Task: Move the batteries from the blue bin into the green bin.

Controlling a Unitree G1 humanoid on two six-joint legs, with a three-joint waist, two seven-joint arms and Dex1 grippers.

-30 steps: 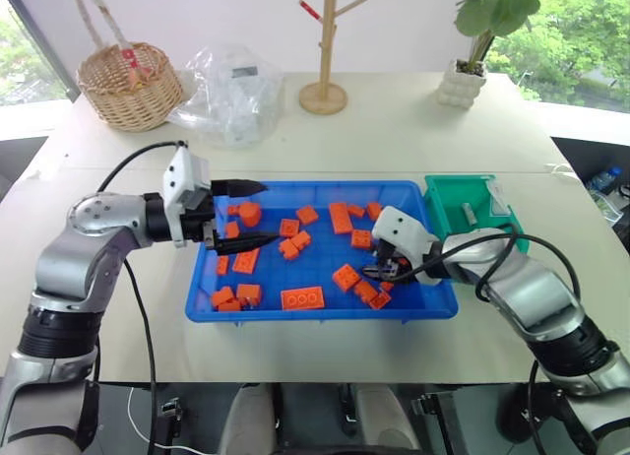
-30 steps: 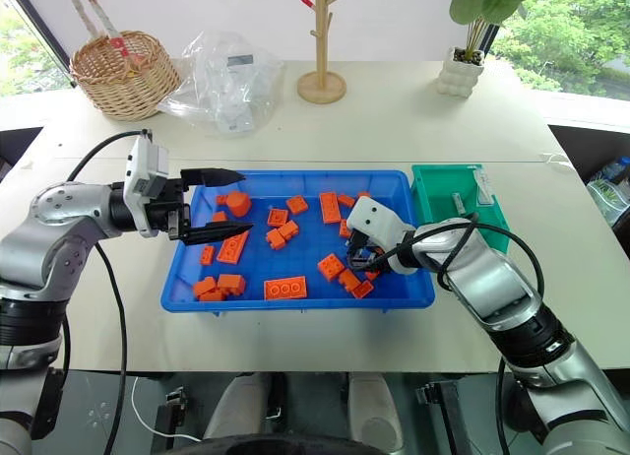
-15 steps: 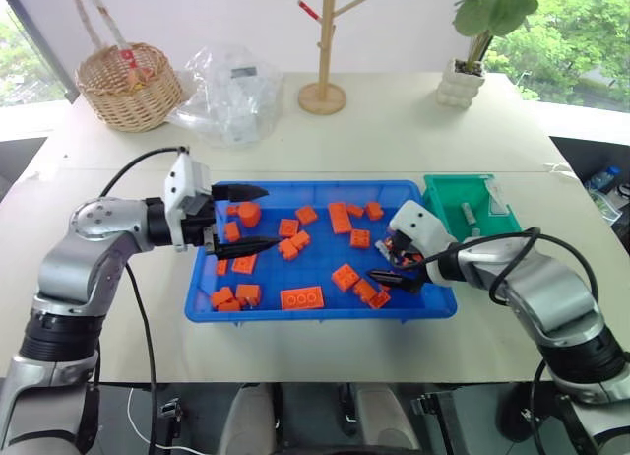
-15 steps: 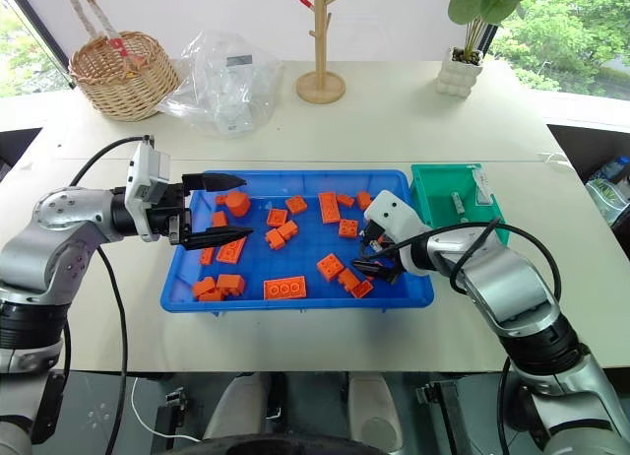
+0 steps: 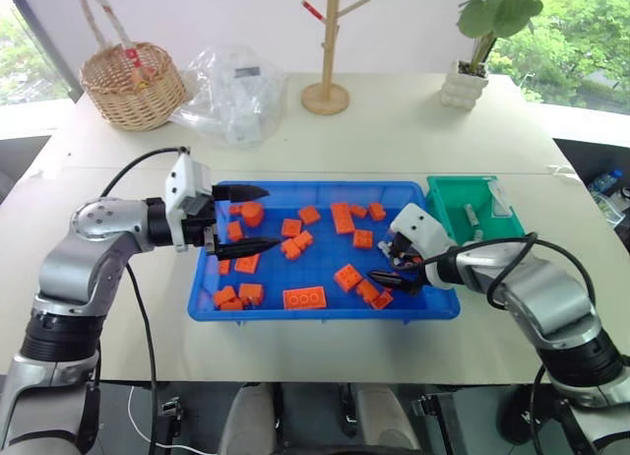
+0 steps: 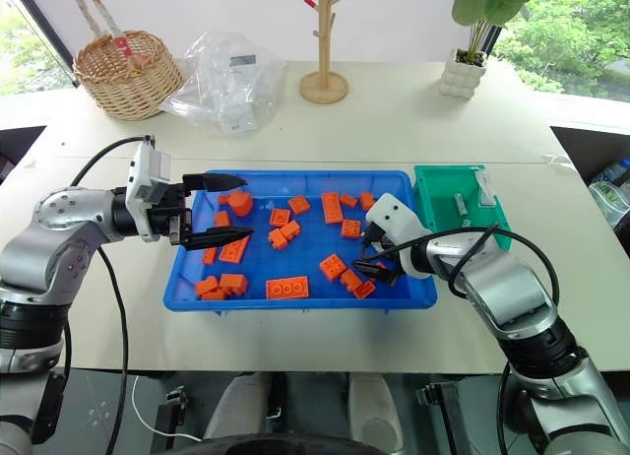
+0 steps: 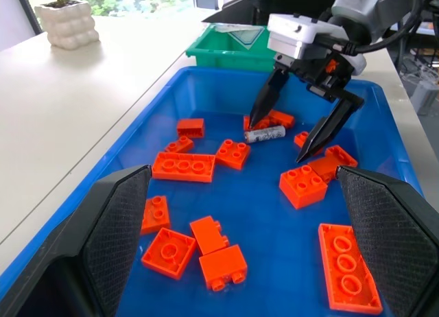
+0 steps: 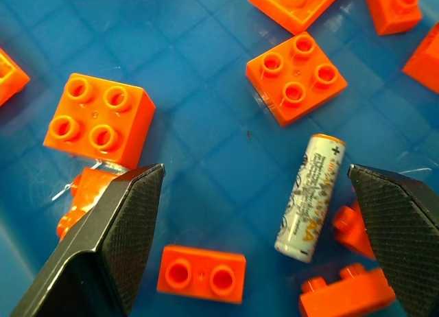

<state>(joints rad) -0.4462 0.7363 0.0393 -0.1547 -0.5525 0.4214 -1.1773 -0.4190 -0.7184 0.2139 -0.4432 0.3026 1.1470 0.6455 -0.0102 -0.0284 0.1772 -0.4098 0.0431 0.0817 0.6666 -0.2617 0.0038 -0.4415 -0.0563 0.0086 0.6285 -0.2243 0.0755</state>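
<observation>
Between spread right gripper [image 8: 247,255] fingers: loose battery [image 8: 309,197] on blue bin [image 7: 171,104] floor; left gripper [image 5: 246,219] apart.

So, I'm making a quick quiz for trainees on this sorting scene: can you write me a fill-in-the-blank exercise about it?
1. The battery in the blue bin lies among ____ toy bricks.
2. The right end effector hangs over that battery with its jaws ____.
3. The green bin stands beside the blue bin on the robot's ____ side.
4. The left end effector is open and holds ____.

Missing words: orange; open; right; nothing
</observation>
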